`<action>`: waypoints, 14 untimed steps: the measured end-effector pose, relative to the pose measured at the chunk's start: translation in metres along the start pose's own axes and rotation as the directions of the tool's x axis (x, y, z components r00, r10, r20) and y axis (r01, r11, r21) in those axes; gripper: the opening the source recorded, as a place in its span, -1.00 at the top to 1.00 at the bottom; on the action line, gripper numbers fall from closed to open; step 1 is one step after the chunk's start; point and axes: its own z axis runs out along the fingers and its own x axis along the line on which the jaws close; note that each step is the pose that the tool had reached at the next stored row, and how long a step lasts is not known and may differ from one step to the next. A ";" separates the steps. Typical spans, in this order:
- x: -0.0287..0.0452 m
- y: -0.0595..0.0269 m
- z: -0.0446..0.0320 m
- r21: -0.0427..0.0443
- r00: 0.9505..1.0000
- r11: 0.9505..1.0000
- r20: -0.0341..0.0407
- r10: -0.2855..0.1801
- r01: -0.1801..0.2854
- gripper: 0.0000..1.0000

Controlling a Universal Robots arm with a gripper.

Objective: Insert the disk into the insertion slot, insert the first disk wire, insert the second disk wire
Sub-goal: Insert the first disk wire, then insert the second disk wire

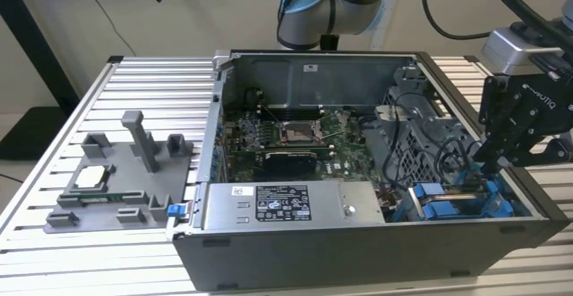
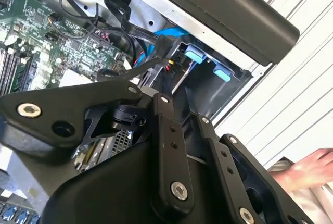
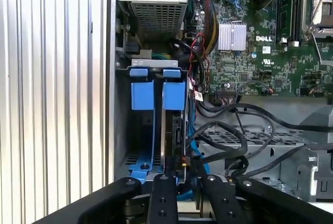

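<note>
— Grey metal first: passed a fixture plate (image 1: 98, 210) at the exterior view's left, then the open computer case (image 1: 358, 256). And at the right?
— Found the gripper (image 1: 488, 165) above the case's right edge, at the end of the insertion slot (image 3: 119, 125).
— Grasping anything?
— Could not tell, clamped or slack.
— Located the disk?
— Spotted the disk (image 3: 174, 130) in the first wrist view. Stood on edge in the slot, long axis running straight away from the tool, directly ahead.
— Room?
— Little. Hemmed by a second blue carrier (image 3: 142, 94) on one flank and loose black cables (image 3: 204, 108) on the other.
</note>
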 end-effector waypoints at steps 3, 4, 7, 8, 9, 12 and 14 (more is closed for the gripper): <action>-0.0002 -0.0021 -0.0001 0.000 1.000 1.000 0.000 0.000 0.000 -1.00; -0.0002 -0.0027 -0.0001 0.000 1.000 1.000 0.000 -0.001 0.001 -1.00; -0.0003 -0.0041 -0.0001 0.000 1.000 1.000 0.000 -0.001 0.001 -1.00; -0.0003 -0.0045 -0.0001 0.000 1.000 1.000 0.000 -0.001 0.001 -1.00; -0.0003 -0.0049 -0.0001 0.000 1.000 1.000 0.000 -0.001 0.001 -1.00; -0.0003 -0.0059 -0.0001 0.000 1.000 1.000 0.000 -0.001 0.001 -1.00; -0.0003 -0.0065 -0.0002 0.000 1.000 1.000 0.000 -0.001 0.001 -1.00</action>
